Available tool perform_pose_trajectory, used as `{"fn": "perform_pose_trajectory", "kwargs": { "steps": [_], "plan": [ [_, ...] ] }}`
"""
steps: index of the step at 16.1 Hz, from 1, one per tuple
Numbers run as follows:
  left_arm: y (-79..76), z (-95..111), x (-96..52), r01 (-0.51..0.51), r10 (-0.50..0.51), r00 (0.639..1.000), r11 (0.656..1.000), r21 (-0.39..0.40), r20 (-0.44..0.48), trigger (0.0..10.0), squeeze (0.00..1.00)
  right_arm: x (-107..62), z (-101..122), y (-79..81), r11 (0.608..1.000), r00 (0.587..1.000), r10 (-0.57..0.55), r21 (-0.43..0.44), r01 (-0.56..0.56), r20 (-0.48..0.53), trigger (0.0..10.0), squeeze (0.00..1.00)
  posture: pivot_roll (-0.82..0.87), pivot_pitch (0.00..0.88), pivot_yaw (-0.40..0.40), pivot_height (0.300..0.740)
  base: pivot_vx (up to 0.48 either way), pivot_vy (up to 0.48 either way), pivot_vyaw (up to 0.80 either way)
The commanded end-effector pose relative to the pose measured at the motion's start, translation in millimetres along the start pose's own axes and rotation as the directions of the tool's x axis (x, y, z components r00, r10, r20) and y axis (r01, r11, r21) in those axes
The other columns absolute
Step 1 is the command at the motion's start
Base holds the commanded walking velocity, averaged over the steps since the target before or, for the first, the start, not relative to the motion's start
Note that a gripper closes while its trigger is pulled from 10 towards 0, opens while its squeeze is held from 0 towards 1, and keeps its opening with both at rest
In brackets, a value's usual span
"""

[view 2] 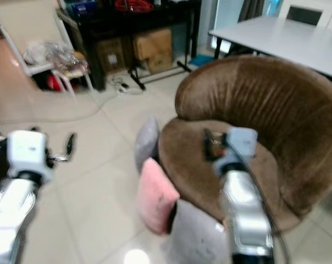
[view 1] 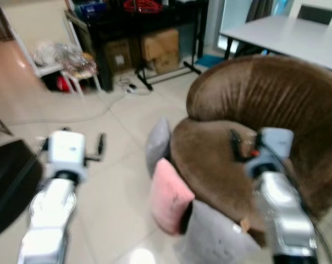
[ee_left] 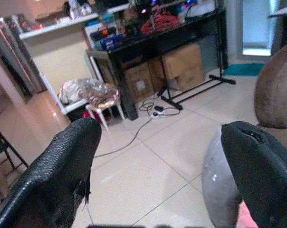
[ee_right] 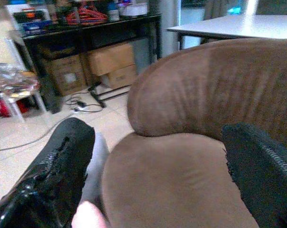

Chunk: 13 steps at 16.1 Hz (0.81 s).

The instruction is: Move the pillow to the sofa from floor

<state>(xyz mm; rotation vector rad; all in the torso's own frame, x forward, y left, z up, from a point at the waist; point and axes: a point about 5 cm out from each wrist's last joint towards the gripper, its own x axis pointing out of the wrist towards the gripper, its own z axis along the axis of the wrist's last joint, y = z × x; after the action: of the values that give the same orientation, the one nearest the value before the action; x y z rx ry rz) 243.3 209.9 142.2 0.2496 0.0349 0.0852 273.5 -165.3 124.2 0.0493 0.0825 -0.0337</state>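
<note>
Pale tiled floor; pink pillow leans against brown sofa (both tools spread open, empty).

- Glossy pale tile floor, light reflecting off it.
- Black shelf unit at far wall, cardboard boxes beneath.
- White table behind, at right.
- Cable trailing across tiles.

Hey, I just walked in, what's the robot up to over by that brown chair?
The robot stands facing a round brown sofa chair. Three pillows lean against its front edge on the floor: a pink pillow between two grey ones. Neither tool holds anything. The left tool is open above bare tiles, and the right tool is open above the seat. No pillow is on the sofa yet.
</note>
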Motion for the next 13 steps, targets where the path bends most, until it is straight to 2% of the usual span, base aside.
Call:
{"fn": "perform_pose_trajectory", "kwargs": {
  "steps": [1,2,6,8,9,10,11,12,13],
  "plan": [
    [-5.8,3.7,1.8,0.020,-0.020,1.000,1.000,0.004,0.014,10.0,0.00,1.4,6.6,-8.9,1.000,0.999,-0.030,-0.001,0.030,0.017,10.0,0.33,-0.12,0.000,0.045,0.740,0.326,0.000,0.00],
    [-7.4,3.6,2.1,0.029,-0.029,0.999,1.000,-0.008,0.019,10.0,0.00,2.1,6.4,-7.8,1.000,1.000,-0.016,0.013,0.015,0.012,10.0,0.00,-0.12,0.000,0.047,0.740,0.000,0.000,0.00],
    [-7.4,3.2,2.1,0.032,-0.032,0.999,0.999,0.012,0.011,10.0,0.00,2.1,5.7,-4.8,1.000,1.000,-0.001,-0.006,0.001,0.022,10.0,0.00,-0.12,0.000,0.048,0.705,0.000,0.000,0.00],
    [-7.0,3.5,1.8,0.034,-0.034,0.999,0.999,0.004,0.016,10.0,0.00,2.5,6.9,-4.6,0.999,1.000,-0.001,-0.039,0.002,0.031,10.0,0.00,-0.12,0.000,0.044,0.690,0.000,0.000,0.00],
    [-6.7,3.0,1.2,0.036,-0.036,0.999,0.999,0.008,0.015,10.0,0.00,3.1,7.2,-4.9,0.996,0.999,0.008,-0.087,-0.005,0.036,10.0,0.00,-0.12,0.000,0.043,0.680,0.000,0.000,0.00],
    [-6.6,1.7,0.5,0.035,-0.036,0.999,0.998,0.054,0.022,10.0,0.00,3.4,6.9,-5.9,0.996,0.999,0.004,-0.089,-0.001,0.035,10.0,0.00,-0.12,0.000,0.043,0.665,0.000,0.000,0.00],
    [-6.9,1.3,0.4,0.037,-0.038,0.999,0.997,0.066,0.025,10.0,0.00,3.5,7.2,-6.5,0.996,0.999,-0.004,-0.089,0.007,0.040,10.0,0.00,-0.12,0.000,0.041,0.660,0.000,0.000,0.00],
    [-7.5,0.7,0.1,0.035,-0.036,0.999,0.998,0.058,0.022,10.0,0.00,3.5,9.4,-10.5,0.992,0.996,-0.067,-0.101,0.073,0.062,10.0,0.00,-0.11,0.000,0.039,0.646,0.000,0.000,0.00],
    [-7.3,0.5,0.0,0.032,-0.033,0.999,0.998,0.055,0.023,10.0,0.00,3.6,9.1,-9.6,0.994,0.998,-0.043,-0.096,0.048,0.053,10.0,0.00,-0.12,0.000,0.036,0.641,0.000,0.000,0.00]
  ]
}}
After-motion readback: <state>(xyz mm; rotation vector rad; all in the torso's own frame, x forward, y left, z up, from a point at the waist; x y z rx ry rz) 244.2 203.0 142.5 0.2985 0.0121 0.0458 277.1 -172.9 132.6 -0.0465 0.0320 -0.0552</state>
